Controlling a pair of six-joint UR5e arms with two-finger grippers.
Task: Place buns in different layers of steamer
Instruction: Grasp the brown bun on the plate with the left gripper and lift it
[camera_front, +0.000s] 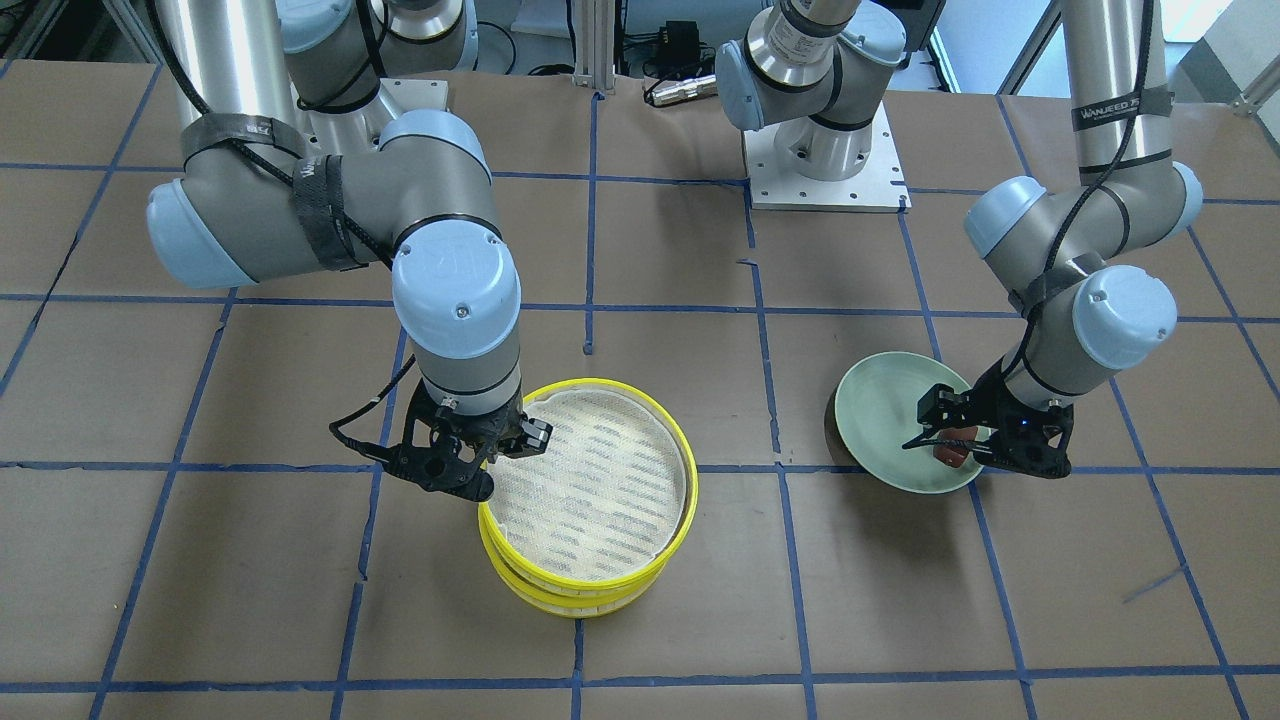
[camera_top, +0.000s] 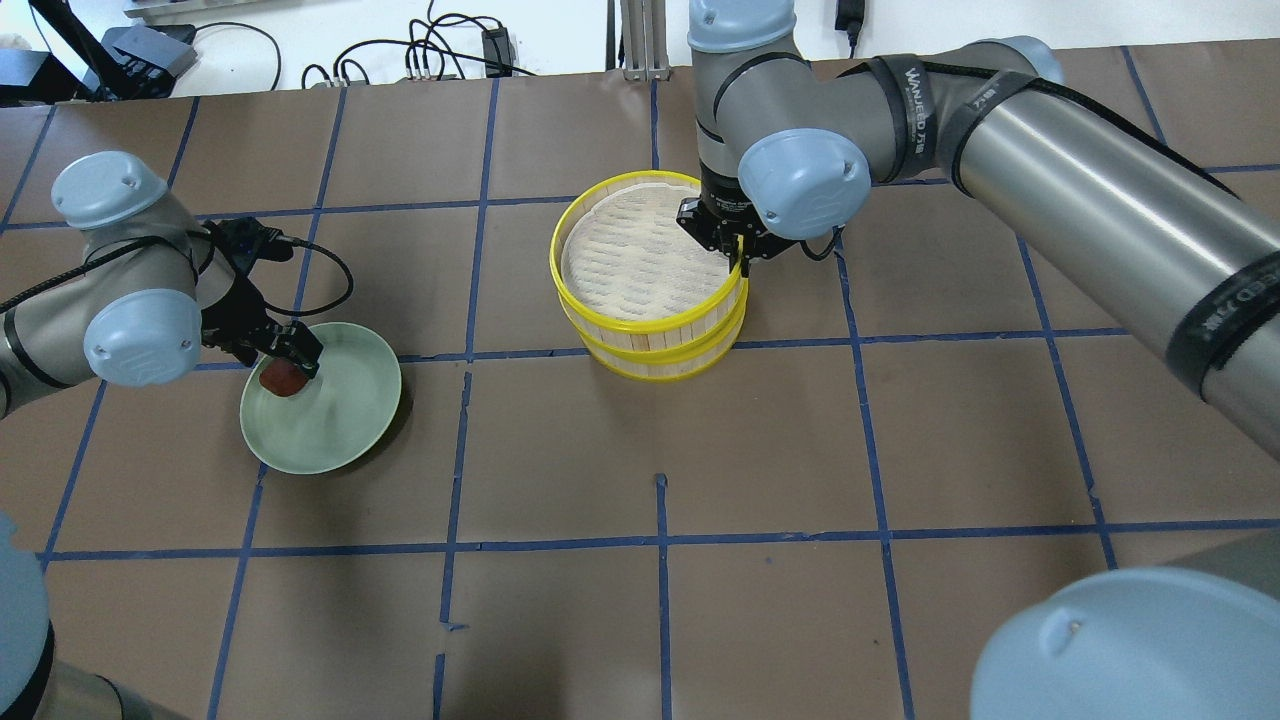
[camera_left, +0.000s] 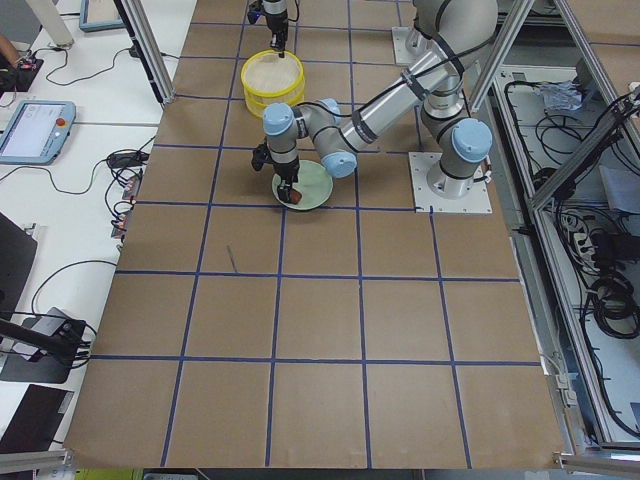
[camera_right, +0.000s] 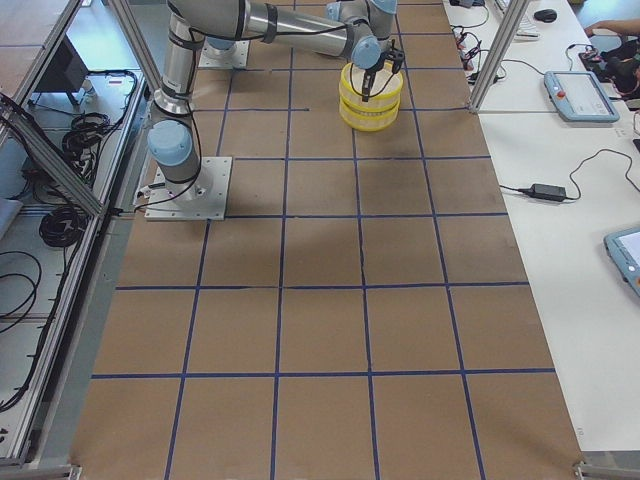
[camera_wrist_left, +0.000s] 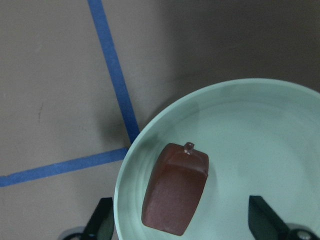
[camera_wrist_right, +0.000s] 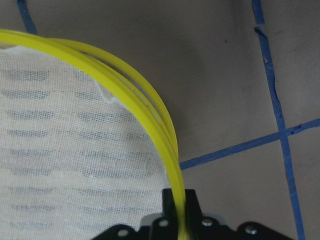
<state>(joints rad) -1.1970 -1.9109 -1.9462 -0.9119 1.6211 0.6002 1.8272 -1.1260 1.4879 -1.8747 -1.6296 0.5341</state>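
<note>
The steamer is a stack of two yellow-rimmed layers: the top layer (camera_front: 680, 470) (camera_top: 640, 260) sits slightly askew on the lower layer (camera_front: 570, 598), and its mesh floor is bare. My right gripper (camera_front: 500, 460) (camera_top: 738, 258) (camera_wrist_right: 179, 200) is shut on the top layer's rim (camera_wrist_right: 145, 110). The dark reddish-brown bun (camera_front: 955, 447) (camera_top: 282, 380) (camera_wrist_left: 175, 195) lies on the pale green plate (camera_front: 880, 410) (camera_wrist_left: 260, 140). My left gripper (camera_front: 957, 452) (camera_wrist_left: 182, 220) is open, low over the plate, a finger on each side of the bun. The white bun is out of view.
The table is brown paper with a blue tape grid (camera_top: 660, 540). The plate (camera_top: 340, 410) sits about two grid squares from the steamer. The arm bases (camera_front: 825, 150) stand at the robot's edge of the table.
</note>
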